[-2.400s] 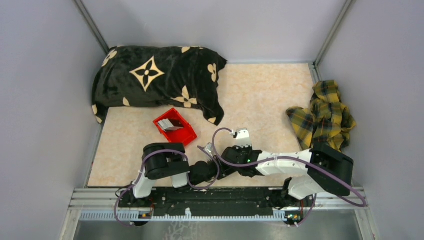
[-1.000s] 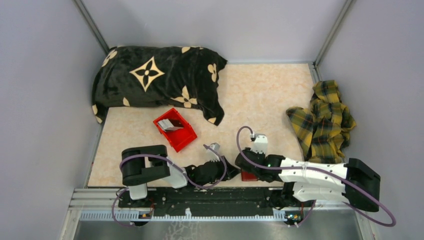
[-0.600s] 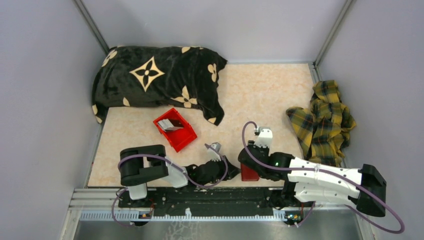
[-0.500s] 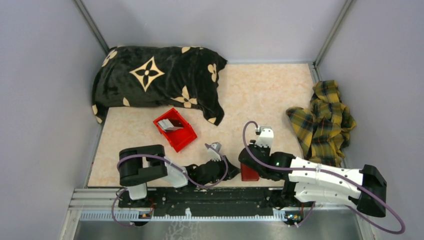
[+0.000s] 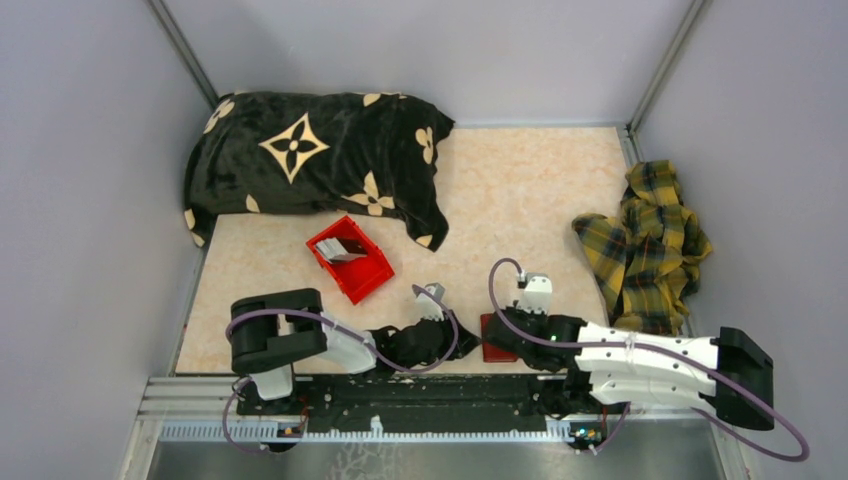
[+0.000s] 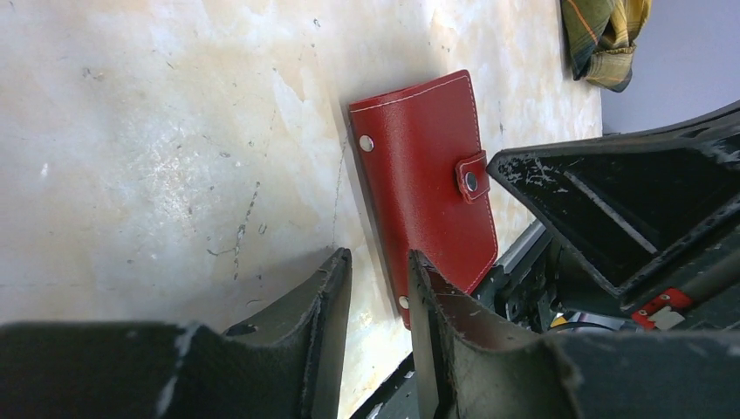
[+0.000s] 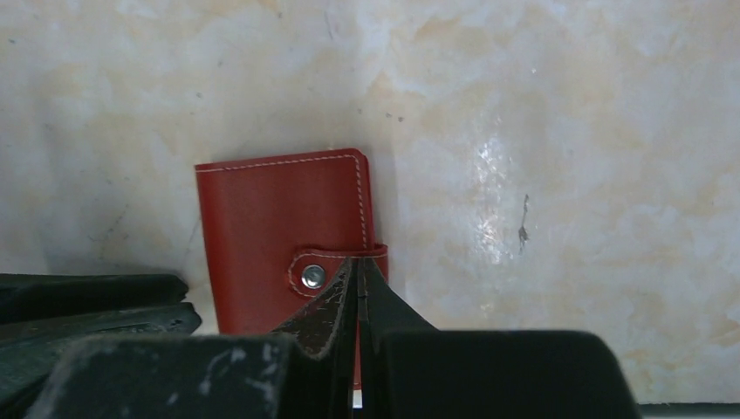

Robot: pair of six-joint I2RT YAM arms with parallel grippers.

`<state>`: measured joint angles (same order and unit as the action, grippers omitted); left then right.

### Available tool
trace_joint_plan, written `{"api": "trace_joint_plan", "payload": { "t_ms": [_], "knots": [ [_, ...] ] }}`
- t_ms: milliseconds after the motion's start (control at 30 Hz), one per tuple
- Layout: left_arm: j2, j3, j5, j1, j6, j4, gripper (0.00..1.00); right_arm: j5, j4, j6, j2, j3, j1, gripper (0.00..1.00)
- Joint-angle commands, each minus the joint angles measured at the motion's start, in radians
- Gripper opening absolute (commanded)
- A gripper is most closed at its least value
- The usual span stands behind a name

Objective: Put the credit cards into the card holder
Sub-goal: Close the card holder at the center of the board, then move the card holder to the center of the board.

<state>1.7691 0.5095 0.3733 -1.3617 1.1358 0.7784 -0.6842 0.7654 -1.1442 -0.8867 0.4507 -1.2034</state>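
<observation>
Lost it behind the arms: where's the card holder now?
The card holder lies closed on the table at the near edge in the top view, just right of centre, between the left claw and right claw, whose shut tips meet its snap tab.

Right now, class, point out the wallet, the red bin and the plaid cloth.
wallet (image 7: pixel 279 214), right wrist view, closed cover.
red bin (image 5: pixel 373 274), top view, its bare near wall.
plaid cloth (image 5: pixel 650 235), top view, middle of the heap.

Beige tabletop (image 5: pixel 520 190) bears a red bin (image 5: pixel 350 262); black pillow (image 5: pixel 310 160) behind it, plaid cloth (image 5: pixel 650 240) far right, card holder (image 7: pixel 270 218) near-right of it.
</observation>
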Motion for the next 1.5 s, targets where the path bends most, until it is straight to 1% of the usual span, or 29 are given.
{"api": "trace_joint_plan", "payload": {
  "t_ms": [0, 233, 367, 533, 600, 700, 967, 1133, 1267, 1367, 1467],
  "knots": [
    [0.018, -0.022, -0.014, -0.002, -0.010, -0.191, 0.38, 0.001, 0.066, -0.153, 0.040, -0.022, -0.020, 0.00],
    [0.026, 0.002, -0.027, -0.002, -0.033, -0.224, 0.37, 0.006, 0.114, -0.262, 0.054, -0.046, -0.020, 0.00],
    [0.028, 0.010, -0.029, -0.002, -0.036, -0.257, 0.36, 0.019, 0.128, -0.301, 0.042, -0.059, -0.020, 0.00],
    [0.046, 0.022, -0.054, -0.002, -0.035, -0.283, 0.35, 0.055, 0.105, -0.320, 0.043, -0.090, -0.026, 0.00],
    [0.060, 0.025, -0.065, -0.002, -0.029, -0.280, 0.34, 0.062, 0.073, -0.300, 0.035, -0.092, -0.026, 0.00],
    [0.064, 0.023, -0.069, -0.002, -0.016, -0.287, 0.34, 0.099, -0.031, -0.256, -0.015, -0.089, -0.026, 0.00],
    [0.007, 0.016, 0.013, 0.008, 0.022, -0.387, 0.34, 0.101, -0.196, -0.165, -0.196, -0.006, -0.027, 0.00],
    [-0.038, -0.025, 0.022, 0.062, 0.024, -0.389, 0.34, 0.090, -0.258, -0.119, -0.279, 0.043, -0.027, 0.00],
    [-0.097, -0.061, 0.029, 0.138, -0.012, -0.394, 0.34, 0.083, -0.311, -0.080, -0.328, 0.072, -0.021, 0.00],
    [-0.132, -0.070, 0.017, 0.203, -0.055, -0.393, 0.34, 0.077, -0.343, -0.040, -0.357, 0.097, -0.001, 0.00],
    [-0.144, -0.061, -0.010, 0.255, -0.102, -0.380, 0.34, 0.089, -0.398, 0.016, -0.378, 0.106, 0.059, 0.00]
  ]
}}
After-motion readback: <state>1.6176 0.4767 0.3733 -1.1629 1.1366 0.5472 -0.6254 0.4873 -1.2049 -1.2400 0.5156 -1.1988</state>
